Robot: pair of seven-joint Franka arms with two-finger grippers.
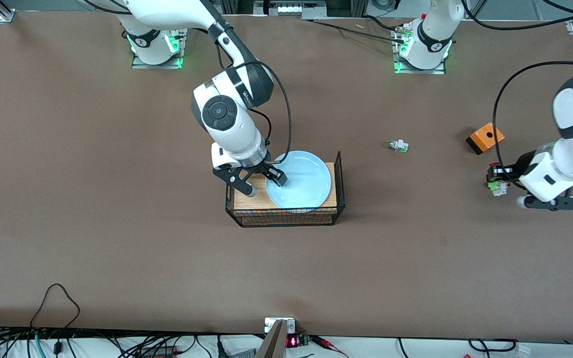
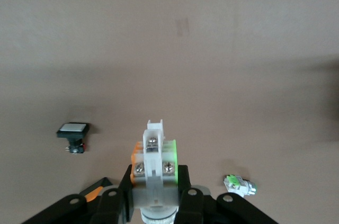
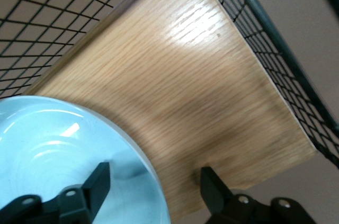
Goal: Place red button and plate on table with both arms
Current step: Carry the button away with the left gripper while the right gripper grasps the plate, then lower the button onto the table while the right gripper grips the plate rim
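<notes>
The right hand [image 1: 262,181] is spreading its fingers wide over the wire rack [image 1: 286,215] in the middle of the table [image 1: 92,209]; one finger is sitting inside the plate [image 1: 300,180] and the other is outside it over the rack's wooden top, so the rim is lying between them, with no pinch showing; the plate is resting on that wood top, a round, smooth, pale-blue dish with a shallow rim and a soft gloss; the wood is light oak-grained and the rack's walls are thin black mesh. The left hand [image 1: 496,180] is hanging near the table edge at the left arm's end, pinching the red button [image 1: 497,184] between its fingers; the button is showing a whitish blocky body with screws, a green bit and a dark red cap. An orange box [image 1: 485,137] and a small white switch [image 1: 399,145] are lying on the matte brown table.
</notes>
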